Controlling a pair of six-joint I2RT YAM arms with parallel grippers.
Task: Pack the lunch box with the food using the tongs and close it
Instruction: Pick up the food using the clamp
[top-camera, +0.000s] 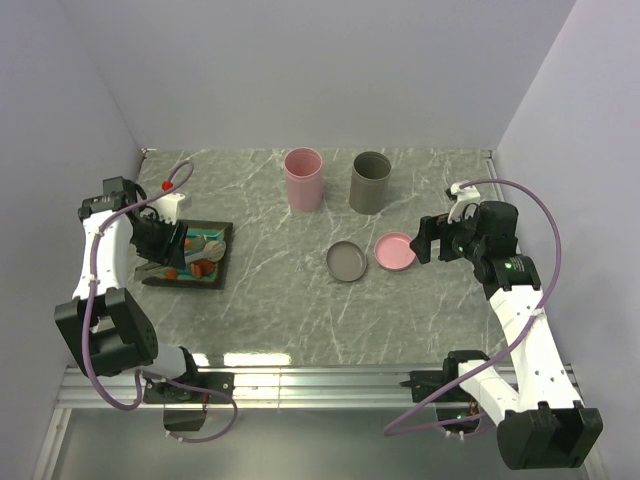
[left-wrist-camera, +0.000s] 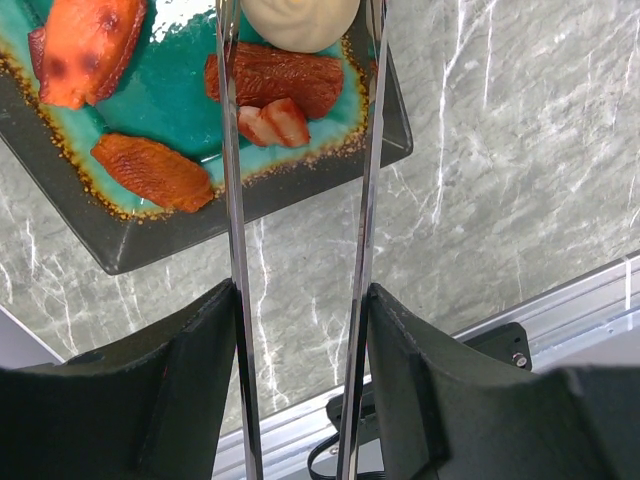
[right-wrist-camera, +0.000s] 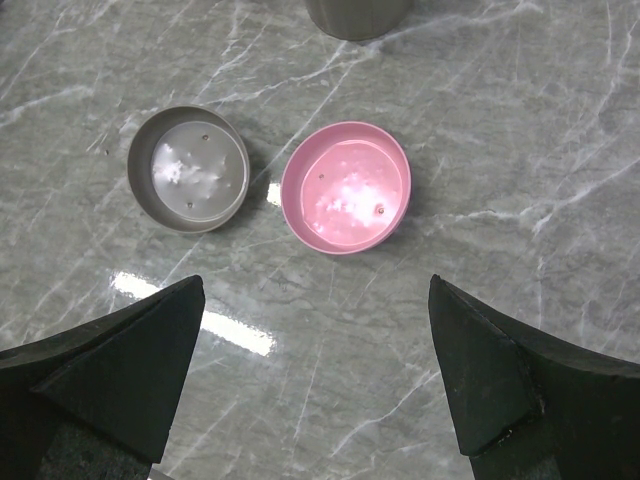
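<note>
My left gripper (left-wrist-camera: 302, 290) is shut on the tongs (left-wrist-camera: 229, 180), its fingers pressing the two thin metal arms from outside. The arms reach out over the teal tray (left-wrist-camera: 170, 235). A pale tan ball (left-wrist-camera: 300, 20) lies between them at the frame's top. Around it on the tray lie a brown piece (left-wrist-camera: 275, 78), small red pieces (left-wrist-camera: 272, 122) and two orange pieces (left-wrist-camera: 150, 170). The lunch box shows as two open round tubs, pink (top-camera: 303, 178) and grey (top-camera: 370, 181). My right gripper (right-wrist-camera: 316, 285) hangs open and holds nothing, above the table near the pink lid (right-wrist-camera: 345, 187).
A grey lid (right-wrist-camera: 188, 170) lies upturned beside the pink one, in front of the two tubs. The tray (top-camera: 214, 278) sits at the table's left, under my left gripper (top-camera: 165, 245). White walls close in the left, back and right. A metal rail runs along the near edge.
</note>
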